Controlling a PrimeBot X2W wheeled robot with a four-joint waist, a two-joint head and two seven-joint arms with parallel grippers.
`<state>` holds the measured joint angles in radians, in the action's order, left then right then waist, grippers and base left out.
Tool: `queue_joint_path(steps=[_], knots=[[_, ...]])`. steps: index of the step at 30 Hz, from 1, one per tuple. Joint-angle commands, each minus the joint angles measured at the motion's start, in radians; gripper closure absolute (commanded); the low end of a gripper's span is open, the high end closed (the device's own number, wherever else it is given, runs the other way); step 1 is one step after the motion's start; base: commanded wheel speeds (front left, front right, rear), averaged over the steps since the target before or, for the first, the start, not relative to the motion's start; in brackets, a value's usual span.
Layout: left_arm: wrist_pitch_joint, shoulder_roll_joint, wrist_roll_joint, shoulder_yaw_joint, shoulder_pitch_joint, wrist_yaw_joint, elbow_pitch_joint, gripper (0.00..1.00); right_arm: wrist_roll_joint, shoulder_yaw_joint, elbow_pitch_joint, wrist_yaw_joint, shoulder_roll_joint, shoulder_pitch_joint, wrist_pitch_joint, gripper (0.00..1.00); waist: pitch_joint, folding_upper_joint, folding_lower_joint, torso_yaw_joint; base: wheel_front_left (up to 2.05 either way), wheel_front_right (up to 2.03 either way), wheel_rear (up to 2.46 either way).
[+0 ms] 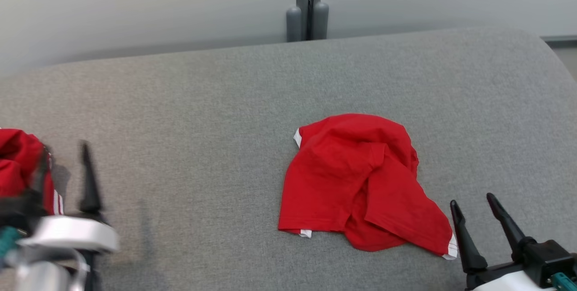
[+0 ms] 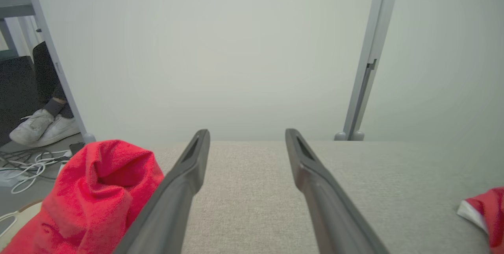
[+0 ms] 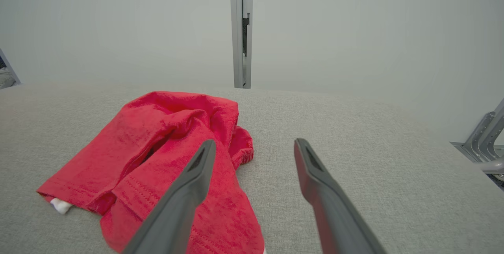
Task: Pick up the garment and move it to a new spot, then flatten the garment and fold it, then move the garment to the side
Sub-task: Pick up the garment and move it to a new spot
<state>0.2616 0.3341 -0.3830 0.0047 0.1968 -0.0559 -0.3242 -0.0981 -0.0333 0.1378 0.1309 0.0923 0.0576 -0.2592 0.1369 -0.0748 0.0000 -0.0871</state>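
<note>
Currently on my screens, left to right.

Item one: bunched red garment (image 1: 18, 164), white stripes on its near side, heaped at the far left edge of the bench (image 1: 203, 124).

Left fingers (image 2: 189, 179): spread wide, nothing between them, just right of that heap. Whether one finger touches the cloth I cannot tell.

Item two: second red garment (image 1: 351, 178), crumpled and partly folded over itself, white trim at three corners, lying right of centre.

Right fingers (image 3: 189, 191): spread wide, empty, just beside its near right corner.
</note>
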Motion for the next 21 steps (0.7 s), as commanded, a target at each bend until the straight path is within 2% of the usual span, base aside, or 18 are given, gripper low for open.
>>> queue_joint_path(steps=[1, 2, 3, 6, 9, 14, 21], knots=[[0.004, -0.048, 0.026, -0.025, -0.065, -0.015, 0.084, 0.0, 0.01, 0.012, -0.016, 0.0, 0.011, 0.011, -0.005, 0.0, -0.034, 0.0, 0.0, 0.025, 0.0, 0.0, 0.0], [0.004, -0.074, 0.035, -0.036, -0.092, -0.021, 0.123, 0.0, 0.014, 0.014, -0.022, 0.0, 0.011, 0.009, -0.005, 0.0, -0.041, 0.0, 0.0, 0.027, 0.0, 0.0, 0.0], [0.004, -0.074, 0.035, -0.036, -0.092, -0.021, 0.123, 0.0, 0.014, 0.014, -0.022, 0.0, 0.011, 0.009, -0.005, 0.0, -0.041, 0.0, 0.0, 0.027, 0.0, 0.0, 0.0], [0.005, -0.143, 0.071, -0.067, -0.167, -0.027, 0.207, 0.0, 0.022, 0.026, -0.039, 0.0, 0.015, 0.006, -0.005, 0.0, -0.055, 0.0, 0.0, 0.033, 0.0, 0.0, 0.0], [0.005, -0.192, 0.112, -0.082, -0.227, -0.011, 0.236, 0.0, 0.032, 0.023, -0.044, 0.0, 0.023, 0.007, -0.005, 0.0, -0.063, 0.0, 0.0, 0.034, 0.0, 0.0, 0.0], [0.004, -0.241, 0.179, -0.034, -0.322, 0.015, 0.199, 0.0, 0.05, 0.026, -0.029, 0.0, 0.034, 0.021, -0.005, 0.0, -0.08, 0.0, 0.0, 0.038, 0.0, 0.0, 0.0], [0.004, -0.272, 0.22, 0.0, -0.376, 0.075, 0.19, 0.0, 0.066, 0.035, -0.003, 0.0, 0.024, 0.045, -0.005, 0.0, -0.104, 0.0, 0.0, 0.057, 0.0, 0.0, 0.0]])
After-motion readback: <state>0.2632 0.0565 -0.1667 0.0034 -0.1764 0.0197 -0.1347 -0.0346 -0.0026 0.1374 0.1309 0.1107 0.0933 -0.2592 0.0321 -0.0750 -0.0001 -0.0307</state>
